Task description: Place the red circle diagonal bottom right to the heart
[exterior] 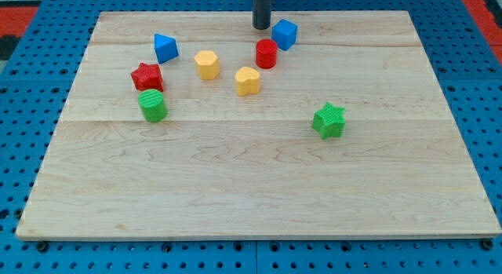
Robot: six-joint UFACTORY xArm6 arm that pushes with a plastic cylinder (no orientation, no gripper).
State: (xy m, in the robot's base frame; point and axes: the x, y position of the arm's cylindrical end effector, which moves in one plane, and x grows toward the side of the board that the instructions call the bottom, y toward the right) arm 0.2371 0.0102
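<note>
Our tip (pixel 261 27), bare rod, no pincer, holds nothing, rests at view's top. Red circle block (pixel 266 53) sits just below tip, so push drives it down-view. Yellow heart block (pixel 248 81) lies beyond, lower left; blue cube (pixel 285 34) beside tip, right.

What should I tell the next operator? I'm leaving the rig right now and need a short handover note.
My tip is down at the view's top, just above-left of the red circle and left of the blue cube, apart from both.
The yellow heart lies below-left of the red circle.
Done: nothing yet; the circle sits upper right of the heart.
Left: push the circle down to the heart's lower right.
</note>
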